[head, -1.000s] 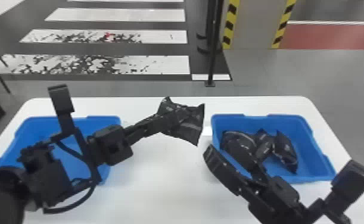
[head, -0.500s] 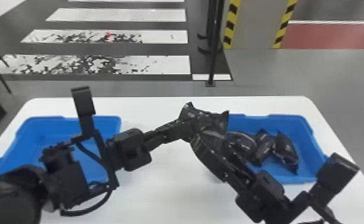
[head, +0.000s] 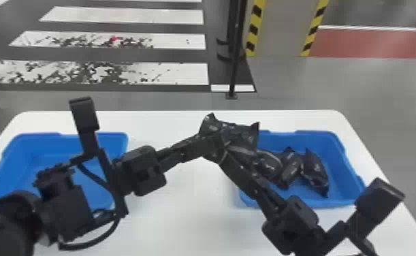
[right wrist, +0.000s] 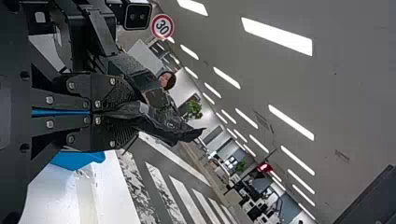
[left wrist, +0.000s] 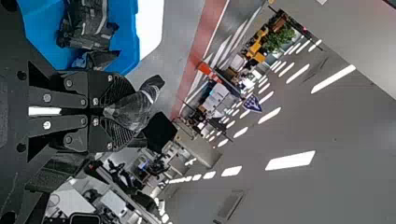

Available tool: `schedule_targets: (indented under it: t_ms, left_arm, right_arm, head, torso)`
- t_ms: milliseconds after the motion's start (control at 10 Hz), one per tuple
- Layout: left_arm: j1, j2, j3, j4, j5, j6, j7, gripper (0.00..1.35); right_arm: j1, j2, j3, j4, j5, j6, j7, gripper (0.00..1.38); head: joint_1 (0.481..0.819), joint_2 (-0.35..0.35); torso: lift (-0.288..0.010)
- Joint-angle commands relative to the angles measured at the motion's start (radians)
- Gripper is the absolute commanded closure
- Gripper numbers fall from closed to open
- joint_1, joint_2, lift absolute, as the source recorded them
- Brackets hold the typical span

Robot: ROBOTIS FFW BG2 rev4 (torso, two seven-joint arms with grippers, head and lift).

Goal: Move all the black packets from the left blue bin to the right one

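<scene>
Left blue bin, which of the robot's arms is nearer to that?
Left. In the head view, the left arm crosses the left blue bin, while the right arm is over by the right bin.

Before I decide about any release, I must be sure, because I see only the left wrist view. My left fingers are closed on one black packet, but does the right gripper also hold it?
Observer: Yes, it seems so. In the right wrist view, the right gripper is shut on an edge of the packet.
Operator: Thank you. And where is this packet, compared with the two bins?
Observer: In the head view it shows between the left bin and the right bin, overlapping the right bin's left side.
</scene>
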Motion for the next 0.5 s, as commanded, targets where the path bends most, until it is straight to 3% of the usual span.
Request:
schedule_targets:
  t_ms: [0, 100, 200, 400]
  left_arm:
    - [0.012, -0.011, 0.007, 0.0, 0.029, -0.02, 0.01, 0.88]
    - [0.022, -0.019, 0.023, -0.01, 0.031, -0.03, 0.01, 0.36]
    - [0.037, -0.021, 0.033, -0.032, 0.046, -0.037, 0.01, 0.05]
    - [0.093, -0.021, 0.073, -0.12, 0.068, -0.052, 0.008, 0.18]
  right_arm:
    - [0.001, 0.0, -0.002, -0.001, 0.001, -0.004, 0.001, 1.28]
    - [0.001, 0.0, -0.002, 0.002, 0.003, -0.002, -0.001, 1.28]
    - [-0.002, 0.0, -0.006, 0.009, 0.005, -0.004, -0.002, 1.28]
    - [-0.041, 0.0, -0.044, 0.075, 0.045, -0.002, -0.007, 1.28]
  head:
    - [0.695, -0.046]
    - [0.695, -0.046]
    - [0.695, -0.044]
    - [0.695, -0.039]
  torso:
    - [-0.154]
    - [-0.154]
    - [-0.154]
    - [-0.154]
